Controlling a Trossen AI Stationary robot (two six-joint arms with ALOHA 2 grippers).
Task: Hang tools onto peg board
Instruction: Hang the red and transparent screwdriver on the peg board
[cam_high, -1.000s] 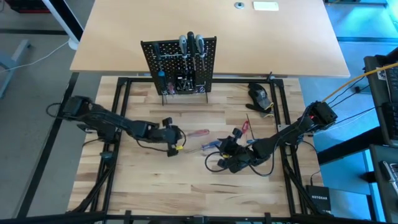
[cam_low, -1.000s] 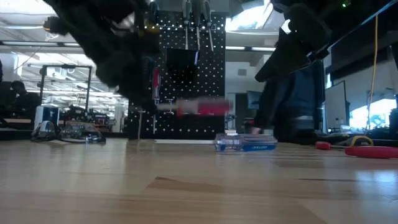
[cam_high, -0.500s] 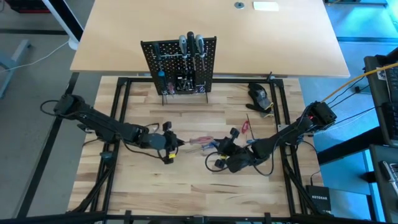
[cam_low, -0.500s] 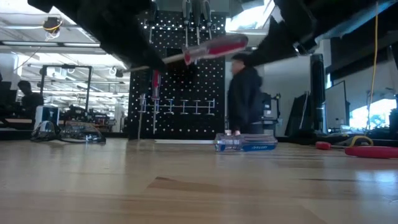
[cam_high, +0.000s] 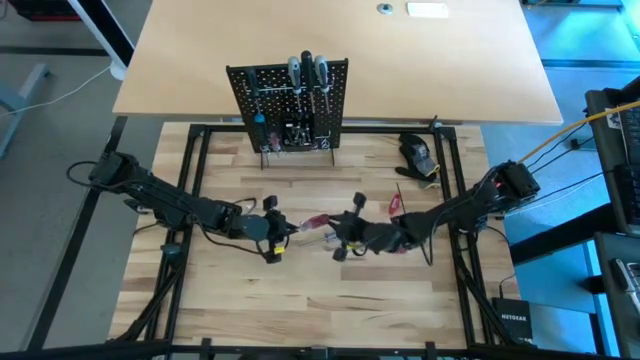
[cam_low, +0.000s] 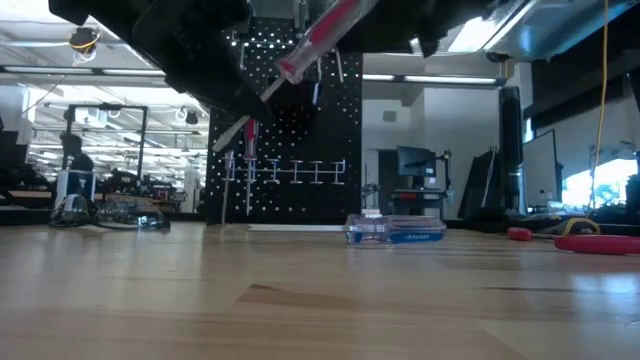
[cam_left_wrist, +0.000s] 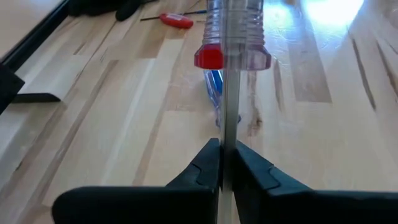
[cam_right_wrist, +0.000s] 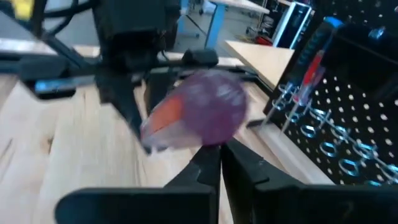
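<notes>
Currently a handover is in hand — the left gripper (cam_left_wrist: 227, 167) is clamped on the red screwdriver (cam_high: 318, 222) shaft mid-table; the right gripper (cam_high: 340, 226), closed, meets its handle. Next: open the right gripper to let go of the handle.

Both dark arms reach inward over the middle of the pale wooden counter (cam_high: 250, 300), their wrists nearly meeting. The left gripper (cam_high: 283, 229) has its fingers (cam_left_wrist: 208, 168) pinched together. The right gripper (cam_high: 335, 226), facing it, is closed as well.
</notes>
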